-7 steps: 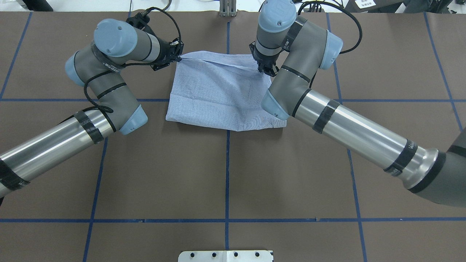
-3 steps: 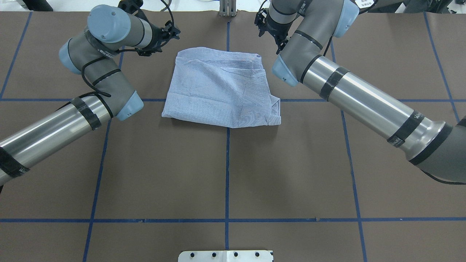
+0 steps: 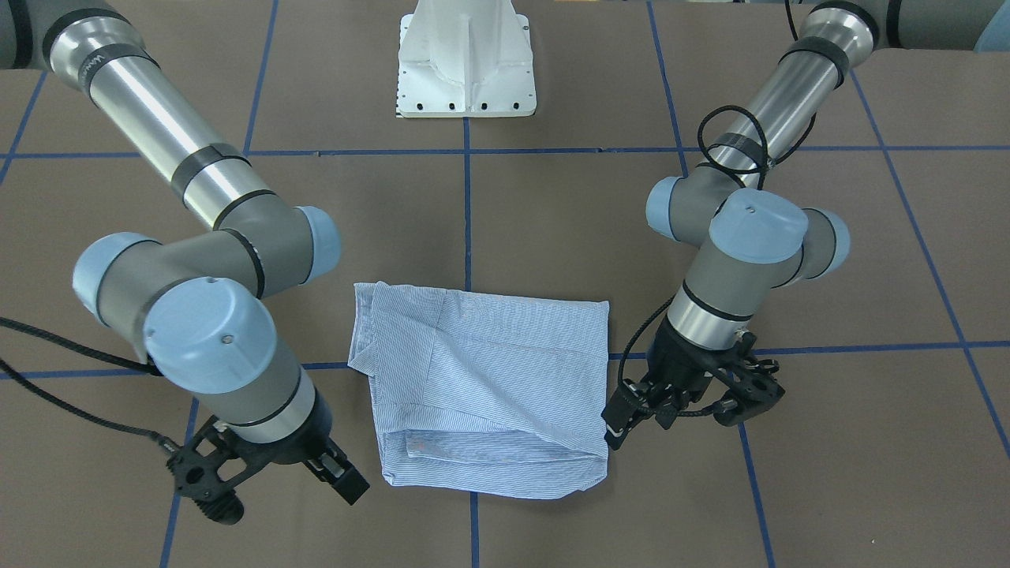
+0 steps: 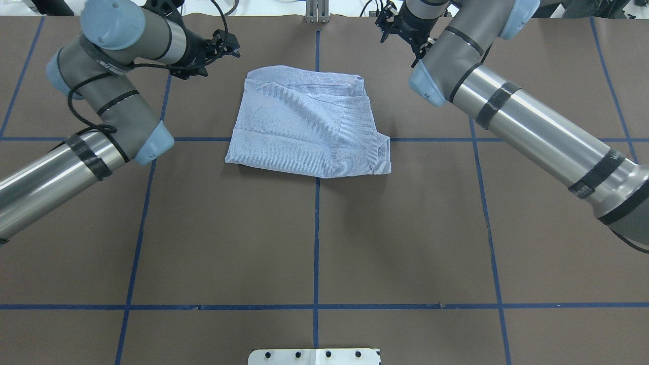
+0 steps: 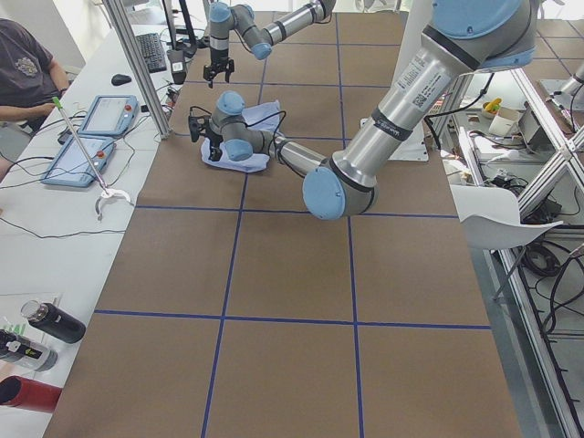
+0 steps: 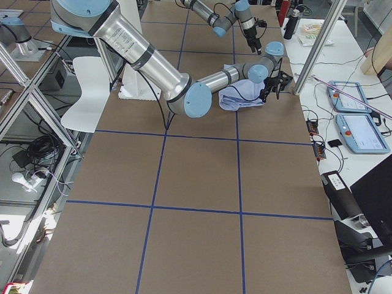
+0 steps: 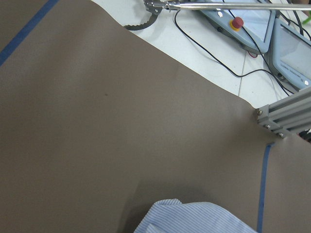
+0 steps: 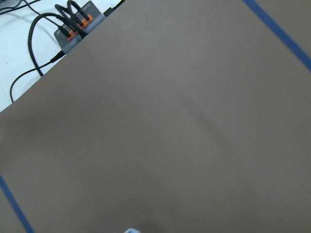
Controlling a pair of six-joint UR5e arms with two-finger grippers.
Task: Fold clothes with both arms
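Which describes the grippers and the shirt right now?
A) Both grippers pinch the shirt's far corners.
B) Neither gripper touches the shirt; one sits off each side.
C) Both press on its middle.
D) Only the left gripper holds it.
B: the left gripper and the right gripper sit off opposite sides of the folded shirt, with no cloth in either.

your table wears a brown mat (image 4: pixel 405 228) taped into squares with blue lines (image 4: pixel 316 243). along your side runs a white bench (image 5: pixel 46 237) with two touch pendants (image 5: pixel 109 114), a keyboard (image 5: pixel 151 50) and bottles (image 5: pixel 53 321). an aluminium post (image 5: pixel 137 68) stands at its edge, and a white chair (image 6: pixel 86 92) sits across the table.
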